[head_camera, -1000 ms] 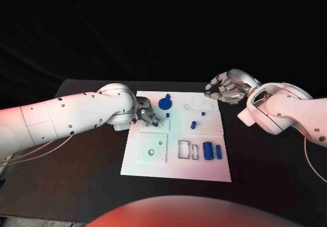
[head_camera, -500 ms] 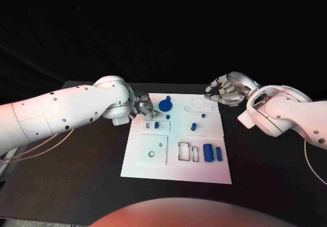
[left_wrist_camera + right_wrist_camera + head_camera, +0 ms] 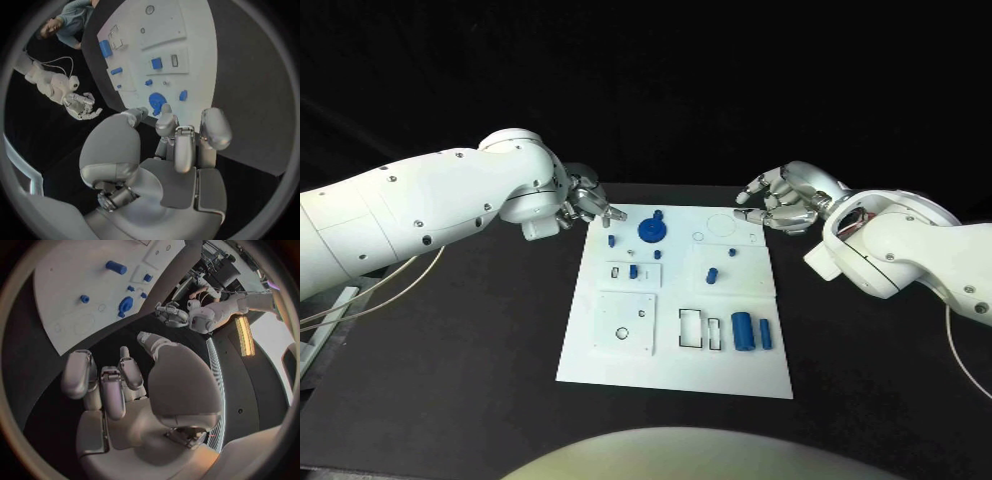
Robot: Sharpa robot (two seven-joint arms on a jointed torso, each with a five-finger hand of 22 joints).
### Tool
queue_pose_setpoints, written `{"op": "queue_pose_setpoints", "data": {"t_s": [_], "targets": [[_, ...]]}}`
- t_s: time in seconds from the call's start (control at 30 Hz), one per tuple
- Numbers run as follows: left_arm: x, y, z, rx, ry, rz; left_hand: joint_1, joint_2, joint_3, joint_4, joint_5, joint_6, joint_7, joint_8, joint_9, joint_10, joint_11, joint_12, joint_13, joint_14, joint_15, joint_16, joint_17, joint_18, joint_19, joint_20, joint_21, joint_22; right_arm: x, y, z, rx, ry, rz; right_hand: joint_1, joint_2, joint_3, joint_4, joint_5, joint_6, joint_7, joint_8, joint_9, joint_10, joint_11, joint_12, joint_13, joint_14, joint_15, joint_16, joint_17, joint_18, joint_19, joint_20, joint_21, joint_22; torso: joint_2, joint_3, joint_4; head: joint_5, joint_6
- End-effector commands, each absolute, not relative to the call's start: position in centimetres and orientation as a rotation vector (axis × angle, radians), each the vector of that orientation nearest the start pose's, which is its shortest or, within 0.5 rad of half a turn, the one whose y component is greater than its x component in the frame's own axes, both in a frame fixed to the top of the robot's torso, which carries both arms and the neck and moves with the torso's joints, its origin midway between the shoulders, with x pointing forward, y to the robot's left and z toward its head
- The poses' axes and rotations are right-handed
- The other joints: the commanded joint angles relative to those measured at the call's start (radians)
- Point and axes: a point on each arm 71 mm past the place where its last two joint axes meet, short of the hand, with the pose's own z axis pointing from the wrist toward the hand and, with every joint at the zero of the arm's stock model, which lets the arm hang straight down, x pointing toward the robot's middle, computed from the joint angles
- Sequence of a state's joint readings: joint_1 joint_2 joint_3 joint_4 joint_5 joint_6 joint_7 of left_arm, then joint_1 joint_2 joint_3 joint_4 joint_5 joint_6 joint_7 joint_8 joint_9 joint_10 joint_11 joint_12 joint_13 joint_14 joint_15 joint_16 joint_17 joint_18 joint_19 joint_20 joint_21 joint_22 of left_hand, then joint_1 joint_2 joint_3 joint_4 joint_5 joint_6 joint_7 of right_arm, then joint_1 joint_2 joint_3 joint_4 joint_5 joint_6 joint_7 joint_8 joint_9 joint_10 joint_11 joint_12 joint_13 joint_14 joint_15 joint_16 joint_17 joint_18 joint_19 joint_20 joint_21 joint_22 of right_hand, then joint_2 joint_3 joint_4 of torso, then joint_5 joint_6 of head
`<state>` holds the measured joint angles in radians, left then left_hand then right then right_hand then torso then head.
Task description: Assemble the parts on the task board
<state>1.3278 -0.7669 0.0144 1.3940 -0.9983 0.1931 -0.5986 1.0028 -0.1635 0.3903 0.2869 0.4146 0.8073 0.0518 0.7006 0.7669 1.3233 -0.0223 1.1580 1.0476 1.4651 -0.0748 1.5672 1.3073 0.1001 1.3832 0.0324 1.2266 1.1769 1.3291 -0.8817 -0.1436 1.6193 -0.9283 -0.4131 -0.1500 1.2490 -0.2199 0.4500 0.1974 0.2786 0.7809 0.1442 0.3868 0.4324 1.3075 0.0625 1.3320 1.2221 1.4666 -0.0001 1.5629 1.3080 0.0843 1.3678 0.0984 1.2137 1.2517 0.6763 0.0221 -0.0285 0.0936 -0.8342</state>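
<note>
Left hand point(image 3: 583, 204) lifted off task board point(image 3: 678, 375), apparently empty

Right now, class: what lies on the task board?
On the task board: small blue parts, including a round disc and two cylinders, plus outlined empty slots. Neither hand covers it.

Task board: flat white rectangular plate point(image 3: 678, 345) with outlined recesses. Small blue plastic parts on it: round disc with knob point(image 3: 651, 230) near far edge; two cylinders lying flat near right edge.
</note>
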Motion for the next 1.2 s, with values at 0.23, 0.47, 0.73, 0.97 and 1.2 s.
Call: {"op": "queue_pose_setpoints", "data": {"t_s": [0.23,0.47,0.73,0.97,1.2], "targets": [[54.4,23.2,-15.7,-0.313,2.255,-0.318,0.017,0.000,-0.008,0.003,0.000,-0.017,0.003,-0.013,-0.006,-0.007,0.002,-0.007,-0.001,0.106,-0.002,0.004,0.263,-0.009,0.003,0.001,-0.005,0.001,47.9,-20.3,-16.2,0.331,1.758,0.835,-0.004,-0.001,0.000,0.006,-0.002,-0.006,0.001,0.004,0.001,-0.007,0.001,-0.002,0.001,0.096,-0.008,-0.005,0.233,0.011,-0.005,-0.001,-0.002,0.000,0.002,-0.0014,0.0004,0.008,0.011],[55.4,22.9,-16.9,-0.283,2.299,-0.268,0.009,0.009,-0.026,0.006,-0.057,-0.019,0.009,-0.028,-0.021,-0.011,0.007,-0.009,-0.003,0.106,0.003,0.004,0.263,-0.010,0.002,0.005,-0.007,0.003,47.9,-20.2,-16.2,0.330,1.759,0.837,-0.004,-0.001,0.000,0.006,-0.002,-0.006,0.001,0.004,0.001,-0.007,0.001,-0.002,0.001,0.096,-0.008,-0.005,0.233,0.011,-0.005,-0.001,-0.002,0.000,0.007,-0.0039,-0.0031,0.011,0.012],[56.1,22.7,-18.5,-0.262,2.338,-0.227,-0.002,0.022,-0.052,0.006,-0.124,-0.039,0.017,-0.057,-0.045,-0.021,0.014,-0.020,-0.016,0.106,0.008,0.004,0.263,-0.009,0.001,0.010,-0.011,0.005,47.9,-20.1,-16.2,0.328,1.759,0.839,-0.004,-0.001,0.000,0.006,-0.002,-0.006,0.001,0.004,0.001,-0.007,0.001,-0.002,0.001,0.096,-0.008,-0.005,0.233,0.011,-0.005,-0.001,-0.002,0.000,0.014,-0.0057,-0.0074,0.015,0.012],[56.3,22.4,-19.0,-0.227,2.356,-0.210,-0.002,0.023,-0.064,0.006,-0.132,-0.053,0.024,-0.080,-0.065,-0.022,0.019,-0.019,-0.016,0.106,0.013,0.004,0.263,-0.009,0.001,0.013,-0.012,0.006,47.9,-20.1,-16.2,0.328,1.759,0.839,-0.004,-0.001,0.000,0.006,-0.002,-0.006,0.001,0.004,0.001,-0.007,0.001,-0.002,0.001,0.096,-0.008,-0.005,0.233,0.011,-0.005,-0.001,-0.002,0.000,0.017,-0.0061,-0.0105,0.017,0.011],[56.2,22.2,-19.3,-0.204,2.390,-0.208,-0.006,0.023,-0.073,0.006,-0.138,-0.053,0.025,-0.086,-0.072,-0.024,0.021,-0.021,-0.018,0.106,0.015,0.004,0.263,-0.009,0.001,0.015,-0.012,0.007,47.9,-20.0,-16.2,0.327,1.760,0.840,-0.004,-0.001,0.000,0.006,-0.002,-0.006,0.001,0.004,0.001,-0.007,0.001,-0.002,0.001,0.096,-0.008,-0.005,0.233,0.011,-0.005,-0.001,-0.002,0.000,0.015,-0.0060,-0.0090,0.016,0.010]]}}
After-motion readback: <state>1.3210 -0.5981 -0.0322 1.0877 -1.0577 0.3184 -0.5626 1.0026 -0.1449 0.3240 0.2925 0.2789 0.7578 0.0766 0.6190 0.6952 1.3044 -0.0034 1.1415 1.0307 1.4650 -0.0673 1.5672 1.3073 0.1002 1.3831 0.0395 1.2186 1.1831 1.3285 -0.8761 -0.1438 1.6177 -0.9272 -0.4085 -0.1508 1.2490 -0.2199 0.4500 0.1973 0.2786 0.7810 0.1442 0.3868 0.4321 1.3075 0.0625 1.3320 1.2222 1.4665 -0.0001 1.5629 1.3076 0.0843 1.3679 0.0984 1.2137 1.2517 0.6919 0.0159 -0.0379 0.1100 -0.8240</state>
